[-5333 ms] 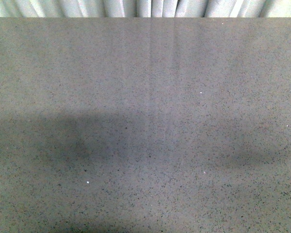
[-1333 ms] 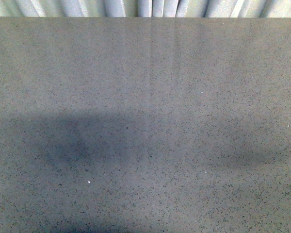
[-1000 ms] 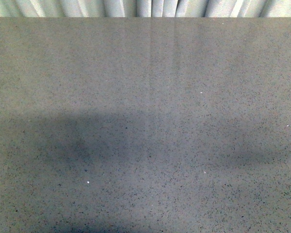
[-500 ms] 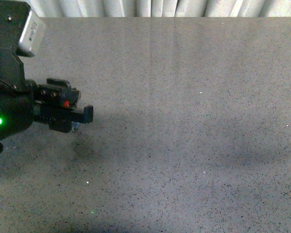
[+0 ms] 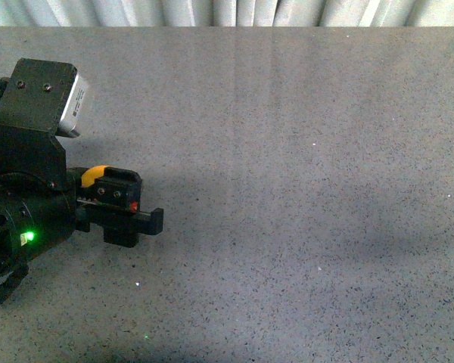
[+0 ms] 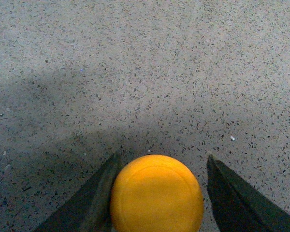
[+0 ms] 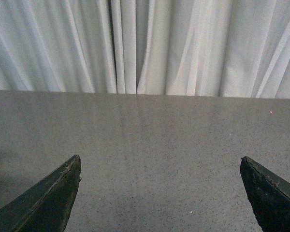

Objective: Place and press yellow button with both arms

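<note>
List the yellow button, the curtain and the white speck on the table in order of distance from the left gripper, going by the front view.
1. yellow button, between the left gripper's opening fingers.
2. white speck, on the table, toward the robot.
3. curtain, beyond the table's far edge.

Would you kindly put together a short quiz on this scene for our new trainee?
1. True or false: the left end effector has the yellow button between its opening fingers.
2. What hangs beyond the far edge of the table? A) a brick wall B) a white curtain C) a shelf
3. Fill in: the right end effector is ____ and holds nothing.
Key: 1 true; 2 B; 3 open.
</note>
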Controlling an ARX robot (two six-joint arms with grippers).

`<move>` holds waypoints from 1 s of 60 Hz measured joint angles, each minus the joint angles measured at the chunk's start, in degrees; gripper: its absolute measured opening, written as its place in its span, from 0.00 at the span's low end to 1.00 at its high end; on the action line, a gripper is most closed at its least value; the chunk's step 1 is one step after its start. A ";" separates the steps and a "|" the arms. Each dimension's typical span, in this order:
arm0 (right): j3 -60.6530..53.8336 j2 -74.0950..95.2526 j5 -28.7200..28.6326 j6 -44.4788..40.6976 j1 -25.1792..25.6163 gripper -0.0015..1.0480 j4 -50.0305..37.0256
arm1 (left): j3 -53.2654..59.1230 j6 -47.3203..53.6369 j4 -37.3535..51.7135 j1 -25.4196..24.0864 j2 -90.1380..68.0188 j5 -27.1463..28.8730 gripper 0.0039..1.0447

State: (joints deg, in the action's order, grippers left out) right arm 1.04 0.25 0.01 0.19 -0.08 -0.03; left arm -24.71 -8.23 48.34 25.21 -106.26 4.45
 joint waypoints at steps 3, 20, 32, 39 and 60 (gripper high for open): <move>0.00 0.00 0.00 0.00 0.00 0.91 0.00 | 0.02 0.02 -0.42 0.02 0.22 -0.13 0.62; 0.00 0.00 0.00 0.00 0.00 0.91 0.00 | -0.52 0.42 -8.50 -4.37 11.98 -3.45 0.92; 0.00 0.00 -0.02 0.00 0.00 0.91 0.00 | -1.53 0.31 -16.74 -10.78 25.42 -10.99 0.91; 0.00 0.00 0.02 0.00 0.00 0.91 0.00 | 4.76 5.07 0.50 -13.97 32.41 2.75 0.72; 15.78 35.01 -1.07 4.26 -2.03 0.91 7.06 | 15.65 7.41 -2.12 -20.46 50.29 0.04 0.14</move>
State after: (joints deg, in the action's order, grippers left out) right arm 16.82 35.27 -1.06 4.45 -2.11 7.03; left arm -9.06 -0.82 46.22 4.75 -55.96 4.49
